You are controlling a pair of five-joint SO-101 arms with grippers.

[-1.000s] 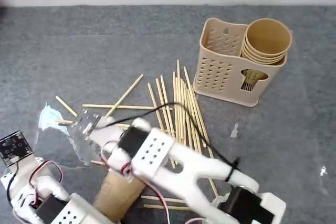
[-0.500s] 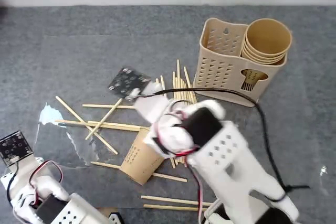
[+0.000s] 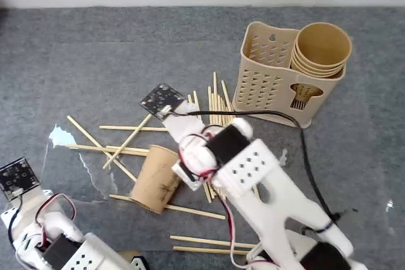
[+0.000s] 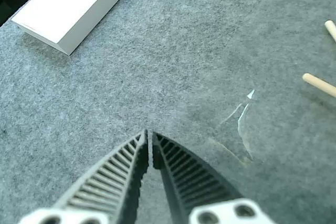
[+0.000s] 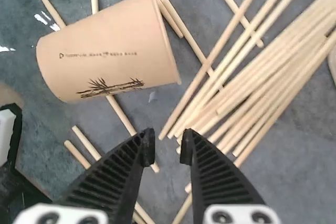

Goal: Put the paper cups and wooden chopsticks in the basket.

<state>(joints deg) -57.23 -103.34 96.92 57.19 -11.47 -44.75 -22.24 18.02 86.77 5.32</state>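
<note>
I see my right claw [image 5: 166, 139] slightly spread, empty, above chopsticks [image 3: 216, 102] between the basket [image 3: 262, 90] and the toppled paper cup [image 5: 105, 56] lying well apart from it; my left claw [image 4: 149, 139] is pressed together.

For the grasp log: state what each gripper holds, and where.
Nothing is held. The left gripper is shut on air; the right gripper hangs open above the chopsticks, beside the tipped cup.

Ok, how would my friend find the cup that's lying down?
Start at the beige plastic basket holding stacked brown paper cups. Follow the scattered wooden chopsticks away from it. The lone brown paper cup lies sideways among them, not stacked.
</note>
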